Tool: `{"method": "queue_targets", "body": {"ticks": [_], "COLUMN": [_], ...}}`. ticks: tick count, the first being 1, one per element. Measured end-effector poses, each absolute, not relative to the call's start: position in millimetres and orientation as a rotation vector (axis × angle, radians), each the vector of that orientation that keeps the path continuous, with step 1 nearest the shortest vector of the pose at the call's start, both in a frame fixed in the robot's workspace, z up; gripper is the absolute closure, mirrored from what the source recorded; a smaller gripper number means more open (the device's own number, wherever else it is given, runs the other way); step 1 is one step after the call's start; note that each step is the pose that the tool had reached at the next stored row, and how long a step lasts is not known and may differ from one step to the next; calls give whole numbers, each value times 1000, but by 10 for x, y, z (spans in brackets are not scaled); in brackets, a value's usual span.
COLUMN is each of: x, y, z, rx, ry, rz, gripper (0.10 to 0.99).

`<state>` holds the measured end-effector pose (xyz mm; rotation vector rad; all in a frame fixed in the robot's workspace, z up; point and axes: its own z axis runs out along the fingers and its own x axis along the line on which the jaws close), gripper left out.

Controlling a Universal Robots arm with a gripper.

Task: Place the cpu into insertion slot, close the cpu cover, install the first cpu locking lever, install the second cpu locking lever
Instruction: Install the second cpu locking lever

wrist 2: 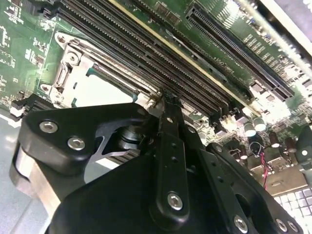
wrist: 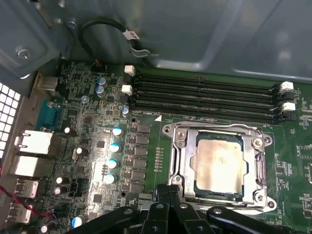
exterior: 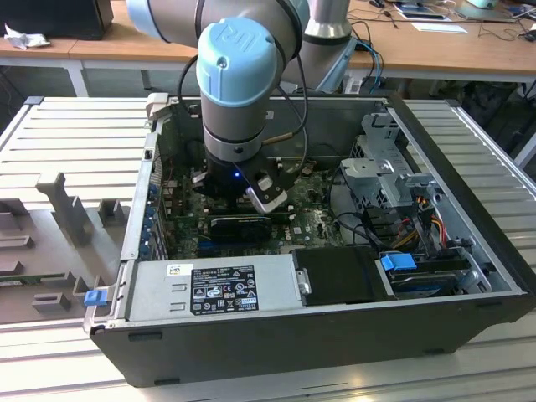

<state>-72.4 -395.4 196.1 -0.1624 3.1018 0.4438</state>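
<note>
The cpu (wrist: 218, 164), a flat square chip with a pale silvery-grey top, lies seated in the insertion slot (wrist: 195, 181) on the green motherboard (wrist: 146, 141) beside the long black memory slots (wrist: 204, 97). The cpu cover (wrist: 217, 132) (a thin silver frame) lies down around it. The end effector (wrist 2: 159, 100) hovers at the socket's edge, fingertips pressed together, holding nothing visible

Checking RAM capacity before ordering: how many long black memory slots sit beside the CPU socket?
8, lying side by side, four between the socket and the case wall and four on the socket's other side. All but one look unpopulated; none seems hidden.
</note>
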Motion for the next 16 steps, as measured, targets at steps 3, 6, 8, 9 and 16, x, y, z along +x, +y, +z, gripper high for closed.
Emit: {"method": "queue_targets", "body": {"ticks": [3, 6, 8, 9, 16], "x": [-730, -731, -731, -731, -732], "y": [-3957, -3958, -3957, -3958, -3957], "z": [1980, 2070, 2136, 2161, 2308], "rx": [-164, -163, -163, -163, -163], "ry": [3100, 3100, 3100, 3100, 3099], "rz": [455, 455, 455, 455, 459], "gripper": [980, 980, 980, 980, 980]}}
